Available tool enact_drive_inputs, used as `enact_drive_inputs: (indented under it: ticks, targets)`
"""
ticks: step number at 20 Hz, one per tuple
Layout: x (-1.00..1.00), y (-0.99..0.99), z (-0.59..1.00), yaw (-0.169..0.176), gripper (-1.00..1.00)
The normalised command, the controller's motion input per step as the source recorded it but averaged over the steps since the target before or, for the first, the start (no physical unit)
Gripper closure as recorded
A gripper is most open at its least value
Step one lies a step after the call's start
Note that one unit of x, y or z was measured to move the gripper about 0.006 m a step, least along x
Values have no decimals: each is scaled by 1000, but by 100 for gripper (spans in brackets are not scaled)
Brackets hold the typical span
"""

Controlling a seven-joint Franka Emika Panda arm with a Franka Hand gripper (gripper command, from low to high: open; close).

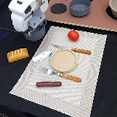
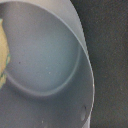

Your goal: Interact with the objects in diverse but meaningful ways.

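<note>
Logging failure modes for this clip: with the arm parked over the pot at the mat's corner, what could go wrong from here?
1. The gripper hides the blue-grey pot in the exterior view, and the wrist view shows only its inside; finger state is unclear, so a descent could hit the rim.
2. Something yellow sits at the wrist view's edge, unidentifiable; closing might pinch it.
3. The pot sits near the woven mat's corner; a push could drag the mat.
</note>
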Motion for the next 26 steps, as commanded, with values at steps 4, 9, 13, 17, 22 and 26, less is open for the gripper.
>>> enact_drive_inputs:
  ticks: [4,9,13,17,22,26]
  targets:
    - [-256,0,-313,0,-100]
    - [-259,0,-320,0,-100]
    - [-252,0,-265,0,-100]
    - [-217,0,-205,0,-100]
    - [-64,0,-53,0,100]
    - [0,0,0,0,100]
